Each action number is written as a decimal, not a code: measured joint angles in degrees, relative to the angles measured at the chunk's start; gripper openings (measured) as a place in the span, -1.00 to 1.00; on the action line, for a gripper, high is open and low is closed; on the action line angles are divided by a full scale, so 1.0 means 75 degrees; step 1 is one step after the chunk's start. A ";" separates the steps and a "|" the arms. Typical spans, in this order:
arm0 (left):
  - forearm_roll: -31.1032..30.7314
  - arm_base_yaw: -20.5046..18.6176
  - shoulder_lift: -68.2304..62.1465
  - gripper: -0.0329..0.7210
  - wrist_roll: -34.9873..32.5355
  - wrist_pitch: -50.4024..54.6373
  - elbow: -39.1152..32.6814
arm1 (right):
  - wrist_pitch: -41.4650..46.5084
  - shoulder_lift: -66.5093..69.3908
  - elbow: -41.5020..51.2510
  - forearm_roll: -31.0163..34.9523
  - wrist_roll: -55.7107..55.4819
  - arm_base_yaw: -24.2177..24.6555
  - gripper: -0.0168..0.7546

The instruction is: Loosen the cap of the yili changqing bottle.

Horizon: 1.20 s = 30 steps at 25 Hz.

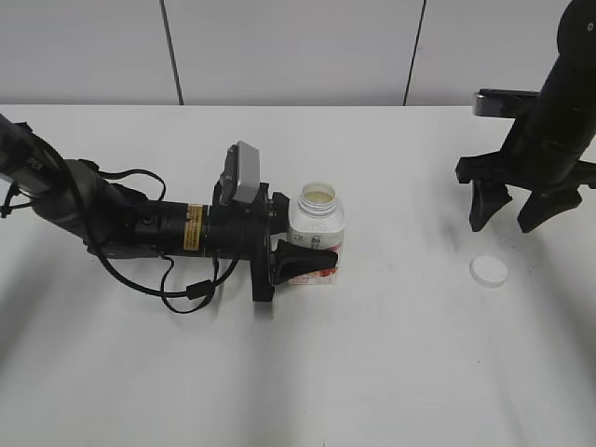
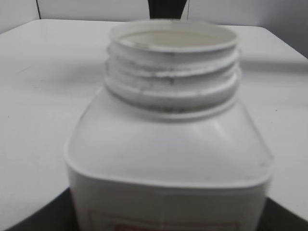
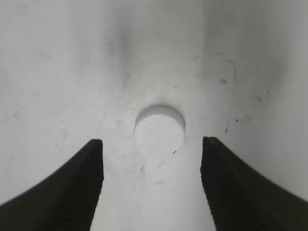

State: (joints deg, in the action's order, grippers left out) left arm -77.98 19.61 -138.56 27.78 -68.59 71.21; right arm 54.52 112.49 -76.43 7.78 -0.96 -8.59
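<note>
The yili changqing bottle (image 1: 317, 233) stands upright on the white table, white with a pink-red label, its threaded neck open with no cap on. My left gripper (image 1: 300, 253) is shut on the bottle's body from the left; the left wrist view shows the bottle (image 2: 168, 144) close up with dark jaws at the lower corners. The small round white cap (image 1: 489, 271) lies flat on the table at the right. My right gripper (image 1: 510, 212) is open and empty, hovering above it; in the right wrist view the cap (image 3: 159, 132) lies just beyond the two open fingers (image 3: 151, 163).
The white table (image 1: 372, 372) fills the view, with a grey panelled wall (image 1: 279, 47) behind its far edge. Black cables (image 1: 177, 284) loop under the left arm.
</note>
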 joint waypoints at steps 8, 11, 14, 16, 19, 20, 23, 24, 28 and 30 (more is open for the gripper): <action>-0.0027 0.0000 0.0000 0.39 -0.0007 -0.0015 0.0000 | 0.0033 0.0000 0.0000 0.0000 -0.0006 0.0000 0.35; -0.0087 0.0000 0.0000 0.63 -0.0007 -0.0024 0.0000 | 0.0033 0.0000 0.0000 0.0000 0.0010 0.0000 0.35; -0.0095 0.0000 0.0000 0.69 -0.0014 -0.0029 0.0000 | 0.0033 0.0000 0.0000 0.0000 0.0015 0.0000 0.35; -0.0095 0.0000 0.0000 0.70 -0.0014 -0.0029 0.0000 | 0.0033 0.0000 0.0000 0.0000 0.0018 0.0000 0.35; -0.0095 -0.0025 0.0027 0.70 -0.0014 -0.0038 0.0000 | 0.0047 0.0000 0.0000 0.0000 0.0043 0.0000 0.35; -0.0095 -0.0048 0.0052 0.70 -0.0014 -0.0038 0.0000 | 0.0048 0.0000 0.0000 0.0000 0.0043 0.0000 0.35; -0.0102 -0.0133 0.0147 0.69 -0.0014 -0.0044 0.0000 | 0.0064 0.0000 0.0000 0.0000 0.0043 0.0000 0.35; -0.0115 -0.0141 0.0199 0.69 0.0012 -0.0044 0.0000 | 0.0070 0.0000 0.0000 0.0000 0.0043 0.0000 0.35; -0.0276 -0.0151 0.0421 0.67 0.0171 -0.0053 0.0000 | 0.0072 0.0000 0.0000 0.0000 0.0043 0.0000 0.35; -0.0412 -0.0151 0.0522 0.66 0.0245 -0.0062 0.0000 | 0.0084 0.0000 0.0000 0.0000 0.0043 0.0000 0.35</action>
State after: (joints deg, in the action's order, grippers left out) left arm -81.07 18.48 -134.64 29.62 -69.05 71.21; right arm 55.15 112.49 -76.43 7.78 -0.63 -8.59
